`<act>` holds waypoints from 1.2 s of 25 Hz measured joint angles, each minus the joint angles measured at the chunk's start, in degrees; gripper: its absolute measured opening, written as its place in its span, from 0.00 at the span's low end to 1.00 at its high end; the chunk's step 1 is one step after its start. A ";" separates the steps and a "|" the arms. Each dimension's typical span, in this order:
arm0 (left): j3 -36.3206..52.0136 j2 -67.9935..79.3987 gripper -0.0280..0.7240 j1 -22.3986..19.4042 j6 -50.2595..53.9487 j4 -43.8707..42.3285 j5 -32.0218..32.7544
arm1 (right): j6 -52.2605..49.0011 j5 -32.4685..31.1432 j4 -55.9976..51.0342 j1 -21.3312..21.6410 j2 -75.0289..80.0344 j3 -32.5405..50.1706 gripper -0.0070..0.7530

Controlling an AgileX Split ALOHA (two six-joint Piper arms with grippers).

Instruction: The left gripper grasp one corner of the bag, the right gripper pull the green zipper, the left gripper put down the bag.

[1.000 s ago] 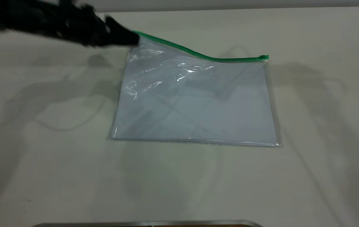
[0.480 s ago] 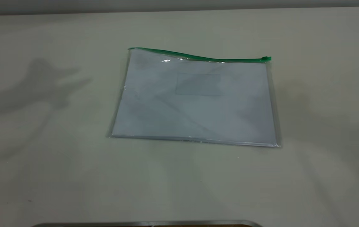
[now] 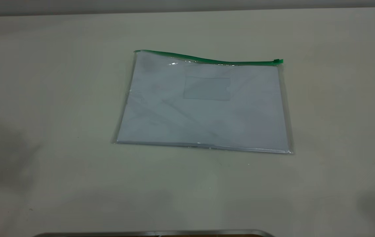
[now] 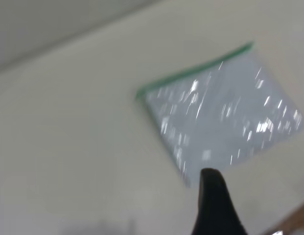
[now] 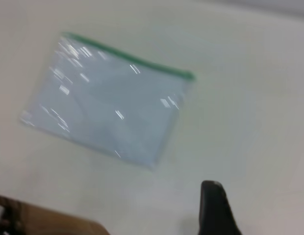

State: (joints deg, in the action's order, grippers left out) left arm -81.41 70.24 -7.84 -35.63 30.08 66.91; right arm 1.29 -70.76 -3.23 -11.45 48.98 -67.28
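Observation:
The bag (image 3: 204, 105) lies flat on the table, clear, with white paper and a small card pocket (image 3: 206, 88) inside. The green zipper (image 3: 207, 60) runs along its far edge, with the slider tab (image 3: 277, 61) at the right end. The corner (image 3: 136, 52) at the zipper's left end rests on the table. Neither gripper shows in the exterior view. In the left wrist view the left gripper (image 4: 213, 196) hangs well above and away from the bag (image 4: 220, 112). In the right wrist view the right gripper (image 5: 213, 205) is also far from the bag (image 5: 108, 103).
The beige table (image 3: 42, 98) surrounds the bag on all sides. A metal edge (image 3: 154, 233) runs along the near side of the table. A brown surface (image 5: 44, 220) shows past the table edge in the right wrist view.
One second ago the left gripper held the zipper's left corner lifted. It has let go and left the exterior view; the corner now lies flat. The arm shadows have drawn away.

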 joint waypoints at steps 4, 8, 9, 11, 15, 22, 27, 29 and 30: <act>0.12 -3.00 0.73 0.00 9.60 -8.30 0.00 | -3.12 0.43 4.78 0.00 -9.44 16.74 0.66; 5.91 -6.17 0.73 0.00 15.22 -13.54 0.00 | -5.51 4.51 7.05 0.00 -16.90 32.17 0.66; 8.47 -7.23 0.73 0.00 15.58 -14.08 0.00 | -6.00 5.38 7.04 0.00 -18.76 34.98 0.66; 13.94 -9.18 0.73 0.00 15.99 -14.21 0.00 | -6.86 5.65 7.05 0.00 -21.88 39.06 0.65; 27.84 -13.87 0.73 0.00 16.32 -14.29 0.00 | -7.66 6.69 9.07 0.00 -24.65 39.63 0.61; 48.69 -26.26 0.73 0.00 16.34 -16.69 -2.71 | -8.10 6.69 9.93 0.00 -24.71 39.67 0.57; 52.86 -35.87 0.73 0.00 20.42 -21.10 -3.15 | -8.15 6.69 9.93 0.00 -24.71 39.67 0.57; 53.20 -39.79 0.73 0.00 22.85 -21.10 -3.15 | -8.15 6.69 9.93 0.00 -24.71 39.67 0.57; 53.31 -41.96 0.73 0.00 23.84 -21.22 -3.15 | -8.15 6.69 9.93 0.00 -24.71 39.67 0.57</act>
State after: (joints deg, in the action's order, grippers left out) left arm -28.10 28.27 -7.84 -11.78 8.86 63.77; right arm -6.86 -64.07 6.70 -11.45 24.27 -27.61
